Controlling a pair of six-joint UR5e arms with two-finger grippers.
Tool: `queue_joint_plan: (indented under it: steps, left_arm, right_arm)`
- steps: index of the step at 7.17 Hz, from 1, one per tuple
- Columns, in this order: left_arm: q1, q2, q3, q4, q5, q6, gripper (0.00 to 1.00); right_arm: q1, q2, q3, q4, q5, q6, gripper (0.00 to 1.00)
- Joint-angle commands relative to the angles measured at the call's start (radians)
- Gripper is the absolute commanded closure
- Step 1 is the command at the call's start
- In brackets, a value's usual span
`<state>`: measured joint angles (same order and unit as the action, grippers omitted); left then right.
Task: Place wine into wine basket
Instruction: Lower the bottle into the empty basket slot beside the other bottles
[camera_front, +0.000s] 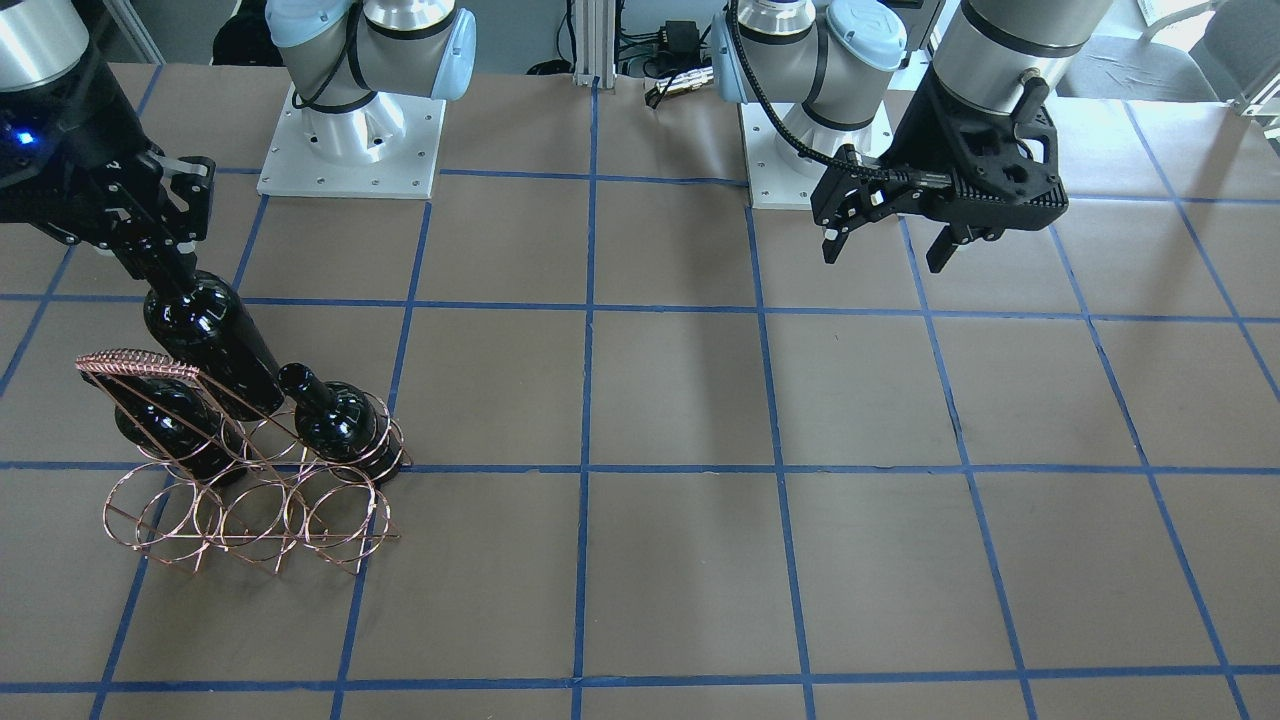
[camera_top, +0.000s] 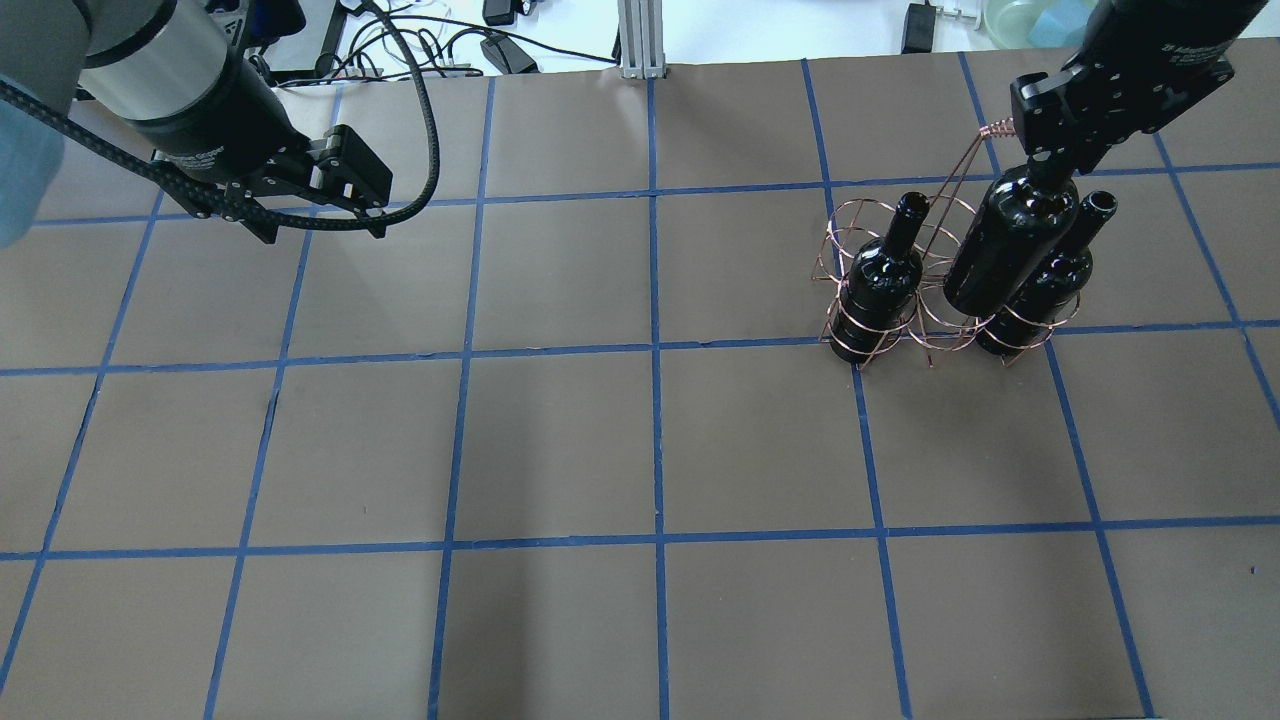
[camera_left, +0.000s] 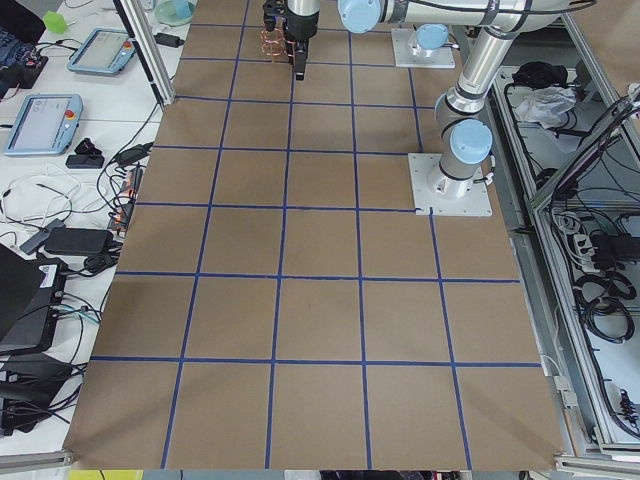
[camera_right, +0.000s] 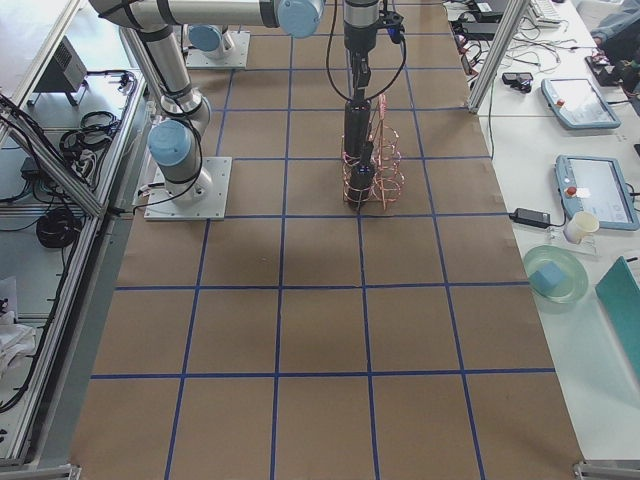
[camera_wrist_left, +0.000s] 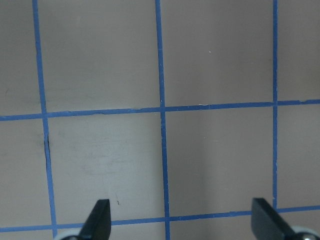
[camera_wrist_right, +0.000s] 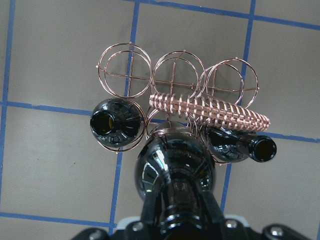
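Note:
My right gripper is shut on the neck of a glossy black wine bottle and holds it upright. The bottle's base is at the middle ring of the copper wire wine basket. From overhead, the gripper holds that bottle between two other black bottles that stand in the basket's outer rings. In the right wrist view the held bottle is below the coil-wrapped handle. I cannot tell whether its base rests. My left gripper is open and empty, far away.
The row of basket rings on the handle's far side holds nothing. The left wrist view shows only brown table with blue tape lines under the open left gripper. The arm bases stand at the table's robot side.

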<state>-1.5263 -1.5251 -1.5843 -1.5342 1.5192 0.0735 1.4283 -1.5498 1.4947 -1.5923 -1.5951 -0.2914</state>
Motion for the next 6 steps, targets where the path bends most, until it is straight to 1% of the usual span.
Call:
queue_joint_plan:
  steps: [1, 2, 3, 5, 6]
  left_arm:
    - [0.000, 0.009, -0.003, -0.004, -0.002, 0.000, 0.00]
    - [0.000, 0.009, -0.005, -0.004, -0.001, 0.002, 0.00]
    - [0.000, 0.009, -0.011, -0.004, -0.001, 0.002, 0.00]
    - [0.000, 0.009, -0.011, 0.000, -0.013, -0.006, 0.00]
    - [0.000, 0.009, -0.011, 0.006, -0.001, -0.006, 0.00]
  right_arm:
    - [-0.005, 0.022, 0.001, -0.022, 0.012, -0.026, 1.00]
    - [-0.021, 0.031, 0.001, -0.020, 0.030, -0.061, 1.00]
    - [-0.046, 0.030, 0.001, -0.009, 0.030, -0.074, 1.00]
    - [-0.046, 0.031, 0.002, -0.012, 0.049, -0.072, 1.00]
    - [-0.046, 0.036, 0.002, -0.012, 0.053, -0.065, 1.00]
